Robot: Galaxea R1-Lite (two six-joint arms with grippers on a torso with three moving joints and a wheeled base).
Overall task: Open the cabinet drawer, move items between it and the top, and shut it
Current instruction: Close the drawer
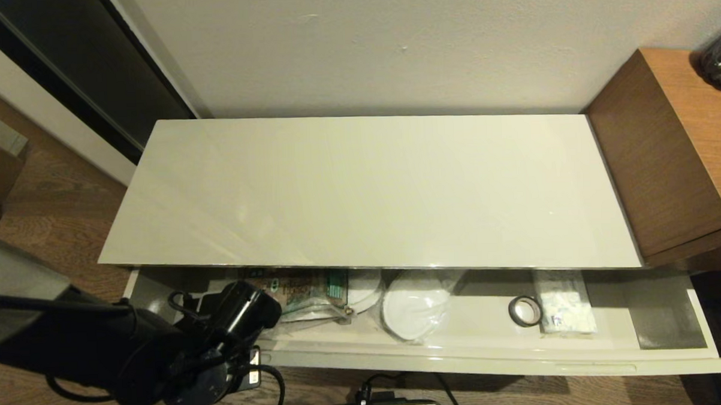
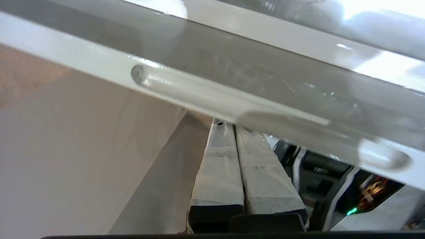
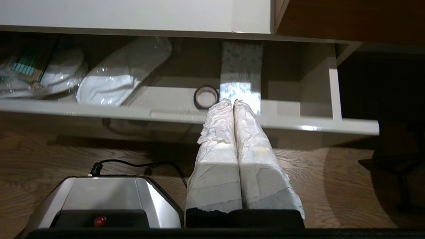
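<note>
Head view. Cabinet drawer: pulled partway out beneath the top, which carries nothing. Contents, robot's left to right: brown-and-green printed packet, partly under the top's front edge; plastic-wrapped white slippers; small dark tape ring, touching or just beside the pale-blue-patterned tissue pack. The left arm reaches to the drawer's left end by the packet; its pincer tips are hidden behind the arm here. Brown wooden unit stands to the right.

Left wrist view. Left pincer: fingers pressed together, tips against the outer face of the drawer's front panel near the oblong recess. It holds nothing.

Right wrist view. Right pincer: fingers pressed together, empty, hanging in front of the drawer face, in line with the tape ring and tissue pack.

Step in hand, judged: pushing the drawer closed. Push straight and level along the slides, keeping the tips seated on the panel face. Push until the drawer is fully closed.
</note>
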